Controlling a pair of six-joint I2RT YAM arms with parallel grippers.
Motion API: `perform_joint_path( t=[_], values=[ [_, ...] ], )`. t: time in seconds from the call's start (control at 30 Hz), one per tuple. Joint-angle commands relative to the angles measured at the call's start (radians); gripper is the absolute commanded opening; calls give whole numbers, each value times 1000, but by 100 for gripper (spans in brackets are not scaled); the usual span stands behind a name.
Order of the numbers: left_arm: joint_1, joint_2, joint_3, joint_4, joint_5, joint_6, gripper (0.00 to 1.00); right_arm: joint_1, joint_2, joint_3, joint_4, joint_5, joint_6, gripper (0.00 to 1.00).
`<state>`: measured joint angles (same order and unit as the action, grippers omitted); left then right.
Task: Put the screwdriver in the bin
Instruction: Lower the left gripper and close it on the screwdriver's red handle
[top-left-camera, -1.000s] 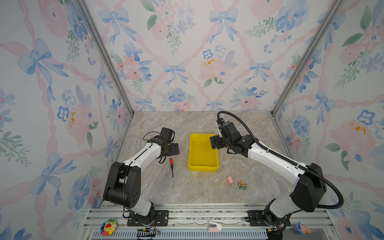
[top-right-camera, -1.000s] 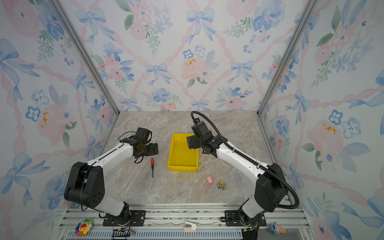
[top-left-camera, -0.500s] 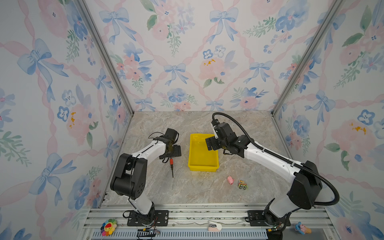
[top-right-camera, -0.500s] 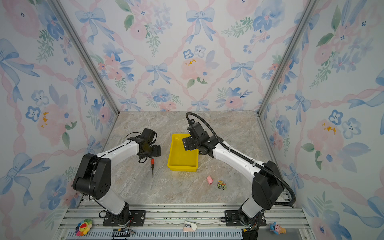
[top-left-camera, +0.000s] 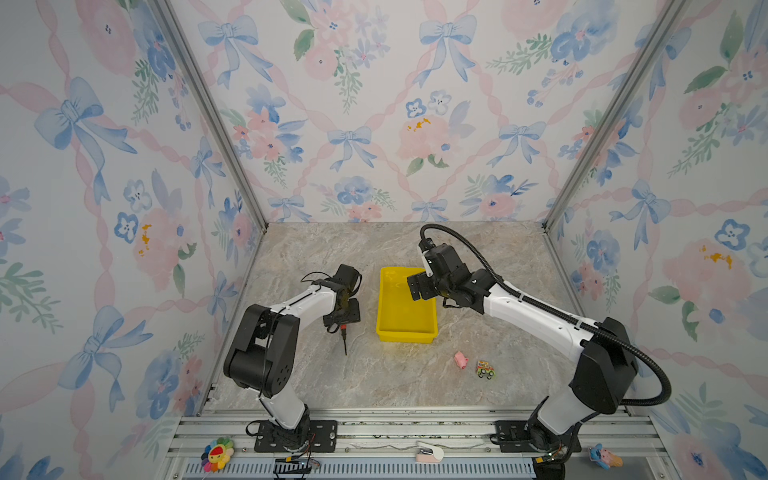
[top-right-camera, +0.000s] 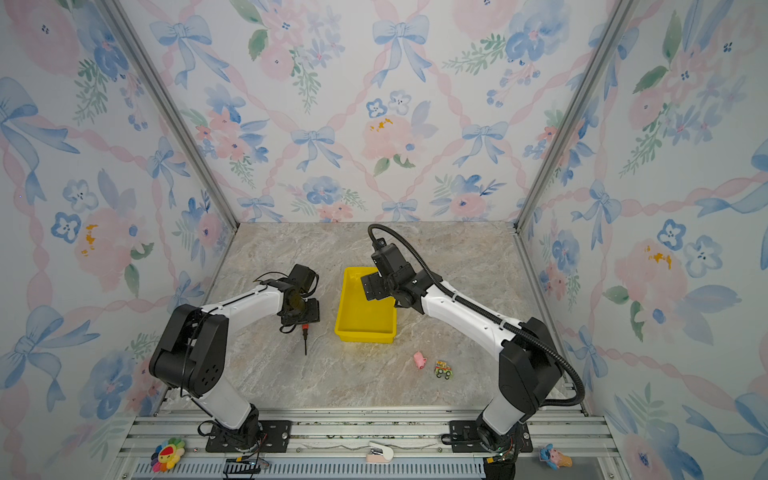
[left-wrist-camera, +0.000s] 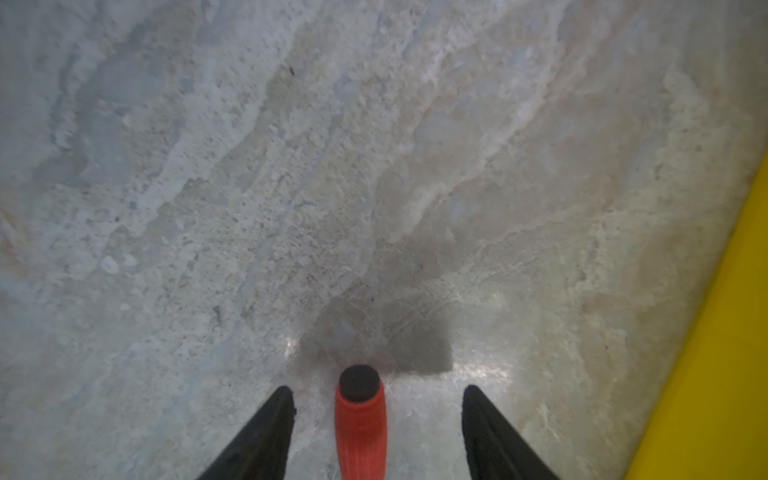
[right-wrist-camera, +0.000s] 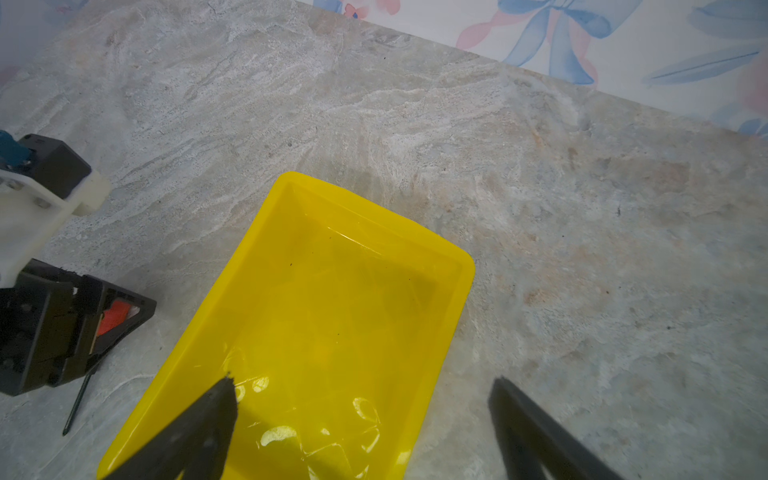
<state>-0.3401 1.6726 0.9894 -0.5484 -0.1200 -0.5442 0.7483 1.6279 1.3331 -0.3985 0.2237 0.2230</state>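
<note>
Marble-look table (top-left-camera: 415, 257), floral walls | screwdriver (left-wrist-camera: 360, 424) flat on table near bin (top-left-camera: 405, 332) | left hand (left-wrist-camera: 378, 390) spread astride red handle, not touching | right hand (right-wrist-camera: 363, 380) spread over bin | advice: centre on handle, pinch firmly before lifting

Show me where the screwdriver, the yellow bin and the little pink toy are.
screwdriver (left-wrist-camera: 360, 428): left wrist view, on its red handle.
bin (top-left-camera: 406, 337): in a top view, on its near wall.
pink toy (top-left-camera: 460, 359): in a top view, on its body.
</note>
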Motion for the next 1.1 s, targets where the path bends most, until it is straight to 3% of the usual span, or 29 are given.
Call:
perform_joint_path(
  t=[0.0, 0.1, 0.43, 0.83, 1.07],
  values=[
    [-14, 11, -3, -14, -32, -7, 60, 11, 8, 32, 20, -29, -23, 97],
    [-19, 25, -6, -14, -41, -6, 52, 11, 0, 32, 19, -35, -25, 97],
    [-38, 56, -38, -8, -83, -17, 40, 14, -50, -10, 12, -14, -2, 97],
    [-50, 36, -78, 26, -102, -26, 0, 40, -96, 2, -13, 24, -8, 97],
    [-65, -22, -81, 22, -109, -59, 0, 11, -158, -45, 7, -20, -22, 97]
  ],
)
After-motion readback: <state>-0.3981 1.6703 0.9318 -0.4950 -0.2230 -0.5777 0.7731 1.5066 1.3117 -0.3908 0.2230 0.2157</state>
